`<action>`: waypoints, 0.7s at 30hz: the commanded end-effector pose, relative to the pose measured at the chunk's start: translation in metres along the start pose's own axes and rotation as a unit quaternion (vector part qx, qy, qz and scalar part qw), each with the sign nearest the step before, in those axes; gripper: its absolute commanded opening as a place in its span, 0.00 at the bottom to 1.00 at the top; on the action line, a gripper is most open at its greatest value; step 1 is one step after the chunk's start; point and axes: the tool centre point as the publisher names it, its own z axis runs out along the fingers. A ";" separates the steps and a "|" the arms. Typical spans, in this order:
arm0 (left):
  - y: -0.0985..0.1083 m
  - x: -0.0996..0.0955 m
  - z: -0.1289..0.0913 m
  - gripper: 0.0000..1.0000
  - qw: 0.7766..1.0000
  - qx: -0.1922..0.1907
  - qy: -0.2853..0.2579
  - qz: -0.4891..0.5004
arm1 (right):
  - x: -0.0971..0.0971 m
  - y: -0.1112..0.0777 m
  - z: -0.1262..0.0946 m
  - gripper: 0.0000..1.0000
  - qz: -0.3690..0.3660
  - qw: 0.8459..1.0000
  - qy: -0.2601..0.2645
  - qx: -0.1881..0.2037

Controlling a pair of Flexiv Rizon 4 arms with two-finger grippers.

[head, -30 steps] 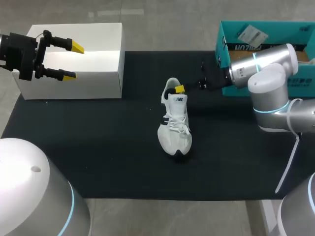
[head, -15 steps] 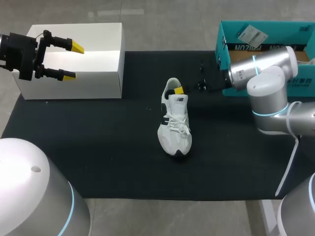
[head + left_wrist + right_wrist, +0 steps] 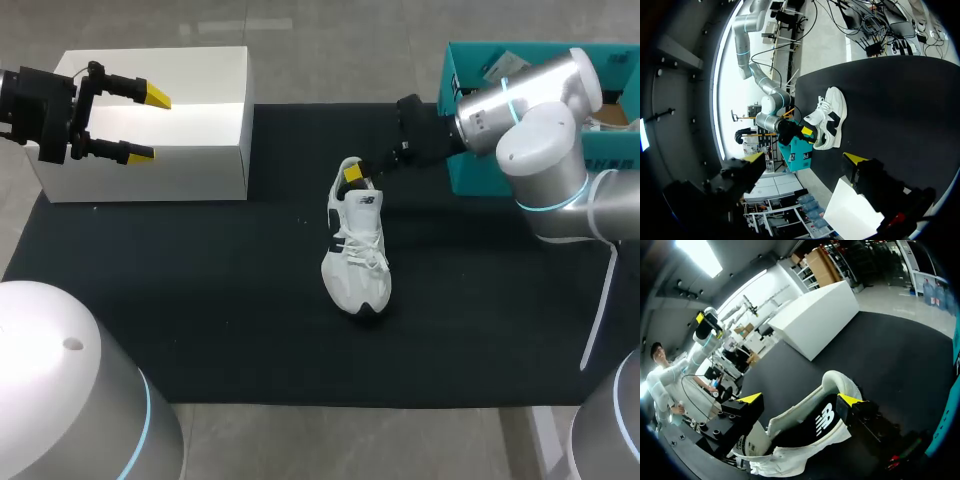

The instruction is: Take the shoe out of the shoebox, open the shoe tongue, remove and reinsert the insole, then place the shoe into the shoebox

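Note:
A white sneaker (image 3: 357, 250) with a white tongue lies on the black mat (image 3: 200, 300), toe toward the front edge. My right gripper (image 3: 357, 177) is at the shoe's heel opening. In the right wrist view that gripper (image 3: 800, 400) stands open, fingers wide apart, with the sneaker (image 3: 810, 432) and its black insole under and between them. The teal shoebox (image 3: 447, 75) stands at the back right behind my right arm. My left gripper (image 3: 148, 124) hangs open over the white box (image 3: 150, 170) at the back left, empty (image 3: 805, 159); the sneaker (image 3: 830, 122) lies far ahead of it.
The white box (image 3: 855, 220) sits at the mat's back left corner. The teal shoebox (image 3: 799, 152) holds paper and a tag. Bare black mat surrounds the shoe on the left, front and right.
My right gripper has opened at the shoe's heel, and its wrist has swung toward the back of the table. The shoe and my left arm have stayed put.

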 end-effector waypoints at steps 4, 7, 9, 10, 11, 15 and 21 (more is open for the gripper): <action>0.000 0.000 0.000 1.00 1.000 0.000 0.001 0.000 | 0.013 0.006 -0.009 0.34 0.003 1.000 -0.018 0.007; 0.000 0.000 0.000 1.00 1.000 0.000 0.001 0.000 | 0.014 0.006 -0.010 0.00 0.025 0.998 -0.046 0.023; 0.000 0.000 0.000 1.00 1.000 0.000 0.001 0.000 | 0.014 0.005 -0.011 0.00 0.043 0.996 -0.070 0.026; 0.000 0.000 0.000 1.00 1.000 0.000 0.001 0.000 | 0.014 0.005 -0.013 0.00 0.055 0.994 -0.087 0.033; 0.000 0.000 0.000 1.00 1.000 0.000 0.001 0.000 | 0.015 0.005 -0.014 0.00 0.065 0.992 -0.098 0.040; 0.000 0.000 0.000 1.00 1.000 0.000 0.001 0.000 | 0.017 0.006 -0.017 0.00 0.121 0.988 -0.092 0.034; 0.000 0.000 0.000 1.00 1.000 0.000 0.001 0.000 | 0.017 0.006 -0.017 0.00 0.121 0.988 -0.092 0.034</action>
